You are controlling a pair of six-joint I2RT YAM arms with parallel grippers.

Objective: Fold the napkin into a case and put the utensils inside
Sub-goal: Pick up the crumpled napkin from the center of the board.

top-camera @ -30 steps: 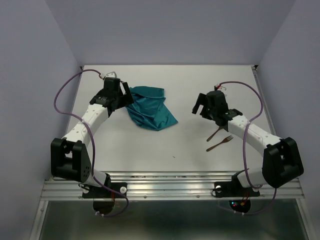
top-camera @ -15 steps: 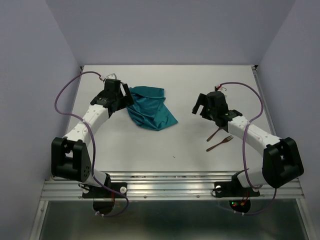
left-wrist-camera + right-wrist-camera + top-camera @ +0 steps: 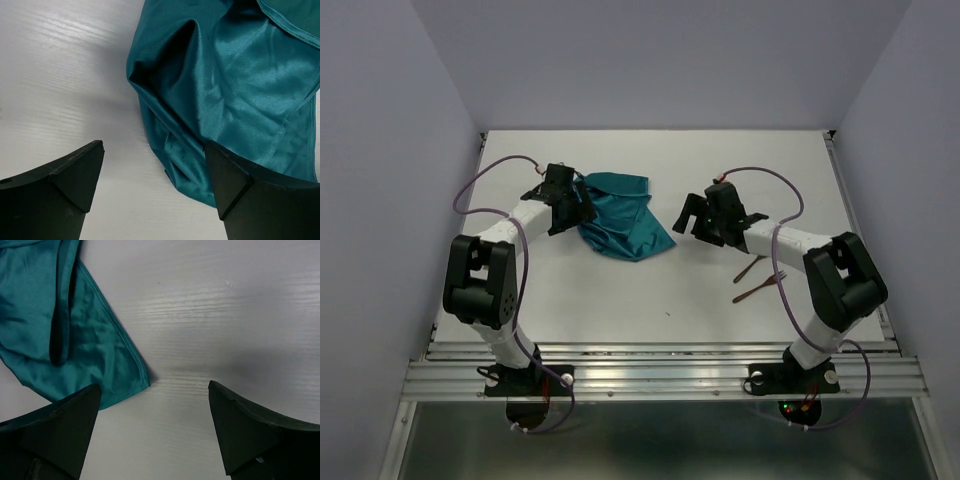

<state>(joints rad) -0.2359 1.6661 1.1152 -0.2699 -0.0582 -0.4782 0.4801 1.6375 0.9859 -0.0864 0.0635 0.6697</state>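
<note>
Now left gripper (image 3: 154, 150), right gripper (image 3: 154, 387) both spread apart beside crumpled napkin (image 3: 620, 222); utensils (image 3: 761, 287) lie aside.

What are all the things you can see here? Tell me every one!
teal shiny cloth napkin: one, blue-green, crumpled on the far left-middle of the table, not folded yet
reddish-brown thin utensils: two, one a fork, lying close together on the right side, beside the right arm
white table: one, white, under everything
lavender walls: pale purple, around three sides of the table
purple cables: one looping by each arm
white-and-black robot arms: two, fixed at the near edge
left pincer: one, black, open, at the napkin's left edge
right pincer: one, black, open, over bare table by the napkin's right corner
</note>
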